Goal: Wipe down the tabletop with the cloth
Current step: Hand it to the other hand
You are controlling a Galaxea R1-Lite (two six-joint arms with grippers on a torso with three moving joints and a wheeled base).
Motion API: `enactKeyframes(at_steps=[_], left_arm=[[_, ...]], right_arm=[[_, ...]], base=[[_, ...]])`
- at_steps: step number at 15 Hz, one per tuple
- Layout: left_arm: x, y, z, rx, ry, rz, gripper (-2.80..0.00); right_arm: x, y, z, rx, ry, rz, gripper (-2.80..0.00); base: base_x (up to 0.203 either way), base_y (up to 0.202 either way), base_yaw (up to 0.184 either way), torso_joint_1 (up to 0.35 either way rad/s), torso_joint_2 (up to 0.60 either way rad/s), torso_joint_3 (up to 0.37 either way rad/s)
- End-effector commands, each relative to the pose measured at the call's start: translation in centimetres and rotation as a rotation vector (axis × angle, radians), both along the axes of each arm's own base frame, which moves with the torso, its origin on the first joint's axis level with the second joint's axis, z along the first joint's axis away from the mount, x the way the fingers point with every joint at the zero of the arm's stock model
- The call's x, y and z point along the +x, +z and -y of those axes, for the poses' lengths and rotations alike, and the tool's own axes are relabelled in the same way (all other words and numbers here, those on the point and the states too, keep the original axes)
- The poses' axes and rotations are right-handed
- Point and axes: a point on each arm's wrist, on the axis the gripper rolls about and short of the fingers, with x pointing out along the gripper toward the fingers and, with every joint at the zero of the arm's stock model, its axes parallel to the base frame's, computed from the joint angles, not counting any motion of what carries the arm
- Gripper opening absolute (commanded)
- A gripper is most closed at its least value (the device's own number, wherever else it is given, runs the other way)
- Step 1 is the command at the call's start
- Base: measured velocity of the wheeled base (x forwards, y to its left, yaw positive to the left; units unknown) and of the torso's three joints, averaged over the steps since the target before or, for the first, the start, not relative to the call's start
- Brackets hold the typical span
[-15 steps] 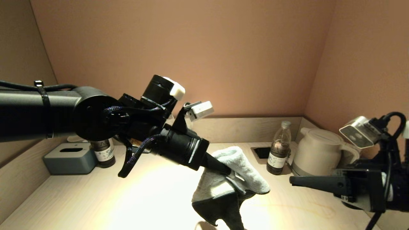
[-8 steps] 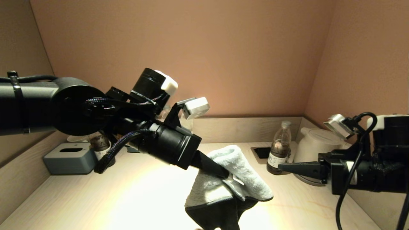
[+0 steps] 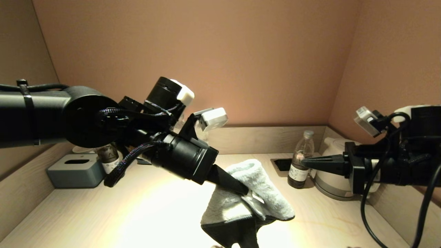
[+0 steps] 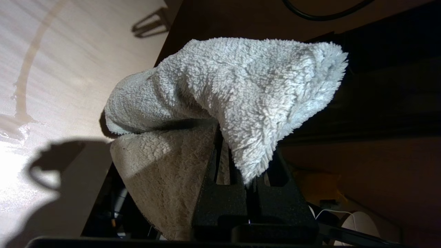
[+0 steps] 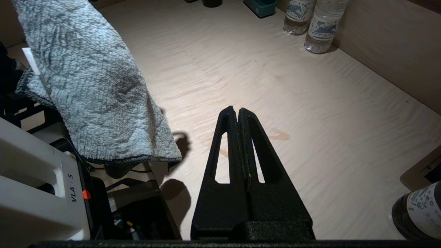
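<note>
My left gripper (image 3: 246,193) is shut on a fluffy white cloth (image 3: 255,186) with a dark underside and holds it in the air over the middle of the light wooden tabletop (image 3: 137,213). In the left wrist view the cloth (image 4: 224,89) drapes over the fingertips and hides them. My right gripper (image 3: 305,162) is shut and empty, raised at the right in front of the kettle. In the right wrist view its jaws (image 5: 237,111) are pressed together above the tabletop (image 5: 310,103), with the cloth (image 5: 93,86) hanging to one side.
A dark bottle (image 3: 299,165) and a white kettle (image 3: 339,175) stand at the back right beside a recessed socket (image 3: 282,164). A grey tissue box (image 3: 75,170) and another bottle (image 3: 109,159) stand at the back left. A faint ring stain (image 3: 330,225) marks the tabletop.
My right gripper has moved at about the same height, now in front of the kettle. My left gripper with the cloth has shifted only slightly.
</note>
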Motion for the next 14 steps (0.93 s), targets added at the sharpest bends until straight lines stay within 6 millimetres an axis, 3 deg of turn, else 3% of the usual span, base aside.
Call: enactKeyframes(at_steps=[1, 4, 9, 10, 11, 14], left_arm=[[0.7, -1.2, 0.4, 0.015, 0.0, -0.022, -2.8], [2.8, -2.3, 0.8, 0.006, 0.01, -0.044, -2.8], [5.6, -3.8, 0.9, 0.005, 0.042, -0.058, -2.8], [5.7, -3.9, 0.9, 0.005, 0.042, -0.059, -2.8], [5.8, -4.1, 1.0, 0.006, 0.042, -0.06, -2.8], [5.9, -3.7, 1.2, -0.015, 0.025, -0.061, -2.8]], right_arm=[[-0.5, 0.2, -0.2, -0.067, 0.056, 0.114, -2.8], [-1.2, -0.6, -1.3, -0.066, 0.103, 0.084, -2.8], [-2.9, -0.2, -3.7, -0.088, 0.183, 0.09, -2.8], [-3.3, -0.1, -4.2, -0.099, 0.192, 0.088, -0.45], [-3.4, 0.0, -4.3, -0.101, 0.194, 0.092, 0.0], [-3.9, -0.2, -4.2, -0.101, 0.195, 0.081, 0.0]], base=[[0.0, 0.0, 0.0, 0.0, 0.0, 0.0], [0.0, 0.0, 0.0, 0.0, 0.0, 0.0], [0.0, 0.0, 0.0, 0.0, 0.0, 0.0], [0.0, 0.0, 0.0, 0.0, 0.0, 0.0], [0.0, 0.0, 0.0, 0.0, 0.0, 0.0], [0.0, 0.0, 0.0, 0.0, 0.0, 0.0]])
